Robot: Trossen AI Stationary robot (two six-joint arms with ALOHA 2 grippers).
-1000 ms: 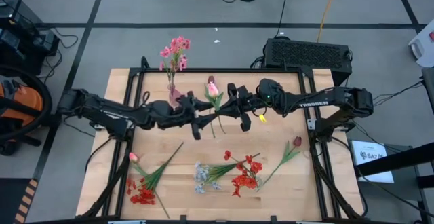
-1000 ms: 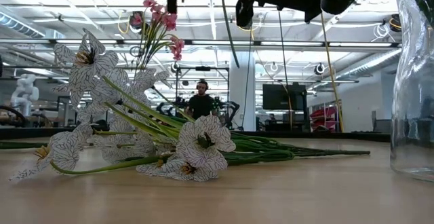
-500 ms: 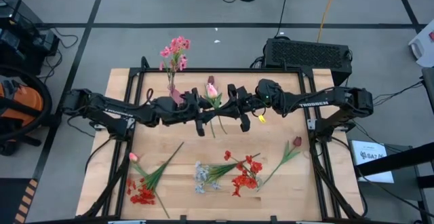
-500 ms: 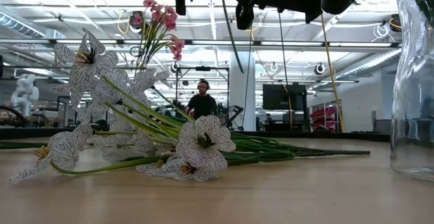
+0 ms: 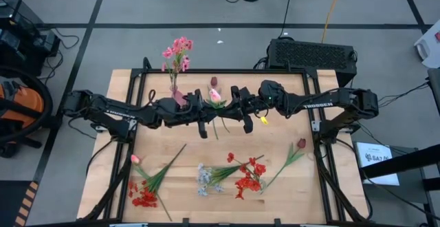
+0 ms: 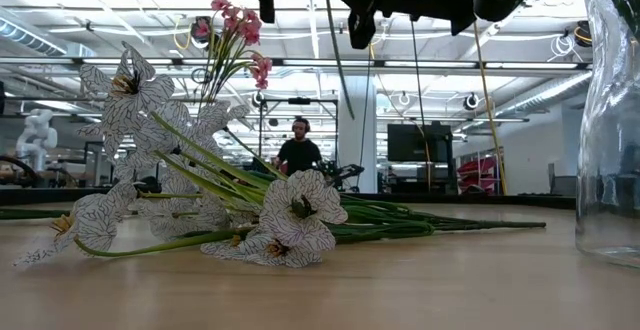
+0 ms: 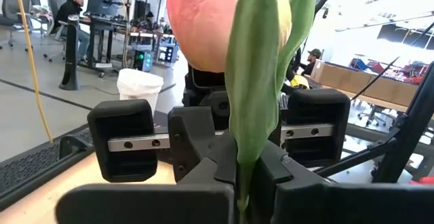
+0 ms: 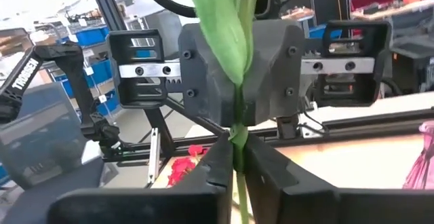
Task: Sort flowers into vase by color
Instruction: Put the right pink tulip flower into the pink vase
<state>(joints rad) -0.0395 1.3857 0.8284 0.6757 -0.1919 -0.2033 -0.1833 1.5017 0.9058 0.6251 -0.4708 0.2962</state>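
Observation:
A pink tulip bud (image 5: 215, 96) on a green stem (image 5: 216, 125) is up in the air over the table's far middle. My left gripper (image 7: 241, 191) and my right gripper (image 8: 237, 171) face each other there, both shut on that stem. The small pink vase (image 5: 177, 98) stands just to their left and holds a pink spray (image 5: 178, 50). Along the near side of the table lie a pink bud (image 5: 135, 159), red clusters (image 5: 144, 198) (image 5: 249, 177), a pale blue-white bunch (image 5: 204, 180) and a maroon tulip (image 5: 301, 144). My left gripper pinches the tulip's stem and leaf (image 7: 243, 157) between its two fingers, below the bud. It comes level from the table's left, with its fingers across the stem. The flower stands upright, clear of the table. My right gripper has the same stem (image 8: 237, 146) between its two fingers, level from the table's right and across the stem. The lower stem (image 6: 338, 45) hangs free below both grippers, slightly slanted.
A tall clear glass bottle (image 6: 610, 120) stands close to the low camera on the right. A black box (image 5: 313, 53) sits beyond the far right edge. The bare wood (image 5: 275, 199) at the near right is free. People work in the room behind.
My left gripper has shut on the tulip's stem, close beside my right gripper, which stays in place. The flower stays held up between the two. The flowers on the table have not moved.

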